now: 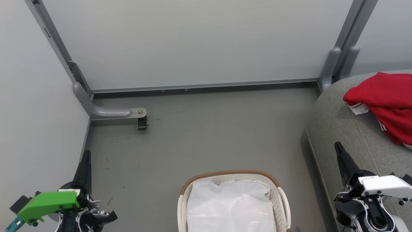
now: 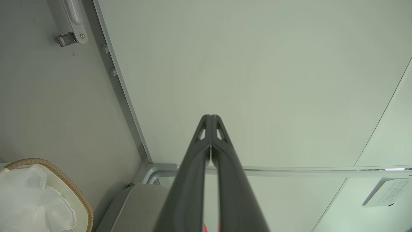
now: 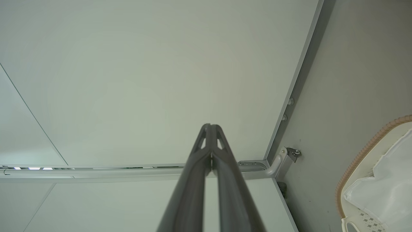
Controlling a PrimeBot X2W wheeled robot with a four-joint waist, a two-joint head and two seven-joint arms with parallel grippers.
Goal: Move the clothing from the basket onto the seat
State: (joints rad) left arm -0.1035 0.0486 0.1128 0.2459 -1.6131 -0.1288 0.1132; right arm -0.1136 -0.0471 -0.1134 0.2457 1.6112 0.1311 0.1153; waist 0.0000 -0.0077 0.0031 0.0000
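1. We judge the task all but done: the basket (image 1: 231, 175) holds a white liner (image 1: 230, 206), with no red in the part we see.
2. The clothing (image 1: 386, 103) lies on the seat (image 1: 341, 135), a crumpled bright red heap with white trim.
3. Our left gripper (image 2: 210, 117) and right gripper (image 3: 210, 126) each have their fingers pressed together, holding nothing.

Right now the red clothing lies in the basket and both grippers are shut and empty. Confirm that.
Wrong on one point: the clothing lies on the seat, not in the basket, which holds just its white liner; the head view shows this. The left gripper and the right gripper are shut and empty, as stated.
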